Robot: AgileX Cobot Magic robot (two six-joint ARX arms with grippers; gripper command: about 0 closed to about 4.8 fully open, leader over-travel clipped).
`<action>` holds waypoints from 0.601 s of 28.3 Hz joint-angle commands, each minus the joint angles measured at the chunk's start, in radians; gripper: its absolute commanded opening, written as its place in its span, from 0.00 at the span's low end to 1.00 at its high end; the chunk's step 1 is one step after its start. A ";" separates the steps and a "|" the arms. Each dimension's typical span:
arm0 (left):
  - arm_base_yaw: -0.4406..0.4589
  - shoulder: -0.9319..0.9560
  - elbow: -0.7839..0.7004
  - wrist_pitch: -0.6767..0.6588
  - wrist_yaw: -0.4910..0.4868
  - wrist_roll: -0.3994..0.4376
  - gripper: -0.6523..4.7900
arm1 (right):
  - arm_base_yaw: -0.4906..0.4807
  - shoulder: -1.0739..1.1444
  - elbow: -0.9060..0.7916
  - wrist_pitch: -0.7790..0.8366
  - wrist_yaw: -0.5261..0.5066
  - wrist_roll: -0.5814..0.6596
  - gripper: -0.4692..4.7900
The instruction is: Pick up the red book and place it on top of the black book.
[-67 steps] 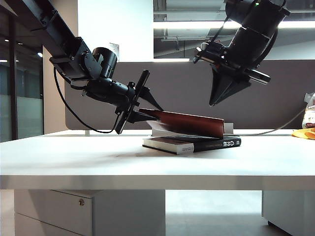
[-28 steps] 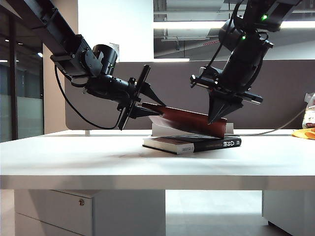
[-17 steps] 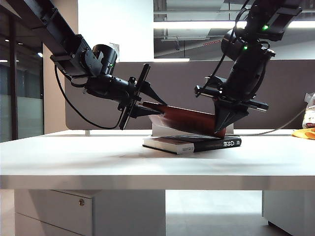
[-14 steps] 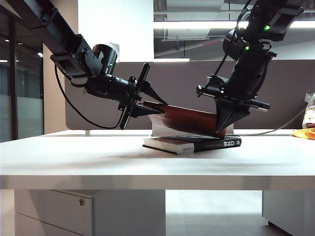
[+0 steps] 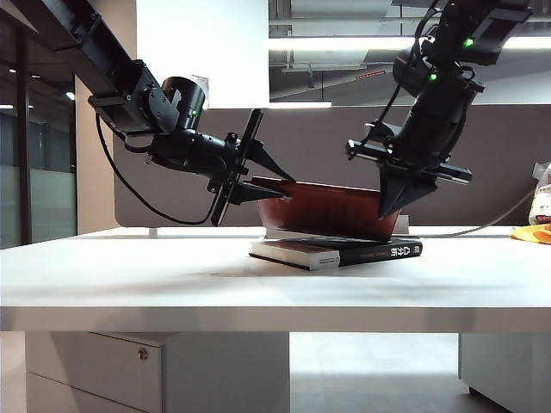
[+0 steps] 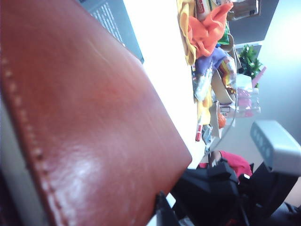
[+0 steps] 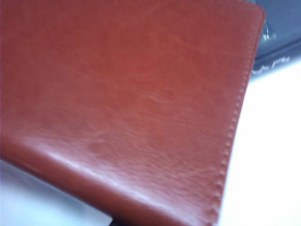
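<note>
**Nearly down: settle the red book flat on the black one**

Now the red book (image 5: 331, 209) sits tilted above the black book (image 5: 344, 251), its right-hand corner low and close to the black cover, its left end raised; whether that corner actually touches I cannot tell.

At that raised end, the left gripper (image 5: 251, 187) pinches the edge between its fingers, so it carries the book's weight.

At the low end, the right gripper (image 5: 398, 194) stands above the red book's corner with its tips pointing down at the cover. From the exterior view it looks pressed on or just over the cover, and its fingers are together; its wrist view shows only red leather (image 7: 127, 103) and a sliver of the black book (image 7: 280, 33).

To do this well, the left arm should probably lower its end slowly until the cover lies level, with the right gripper steadying the far corner so nothing skids. Letting go while it is tilted risks the book sliding off onto the white table (image 5: 129, 275).
</note>
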 commanded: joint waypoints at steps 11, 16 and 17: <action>-0.002 -0.016 0.008 -0.003 0.120 0.011 0.52 | -0.026 0.046 0.011 -0.025 -0.026 0.037 0.08; -0.002 -0.018 0.008 -0.017 0.148 0.008 0.52 | -0.028 0.054 0.011 -0.014 -0.024 0.037 0.08; -0.002 -0.018 0.008 -0.017 0.157 0.003 0.52 | -0.028 0.054 0.012 -0.006 -0.025 0.037 0.08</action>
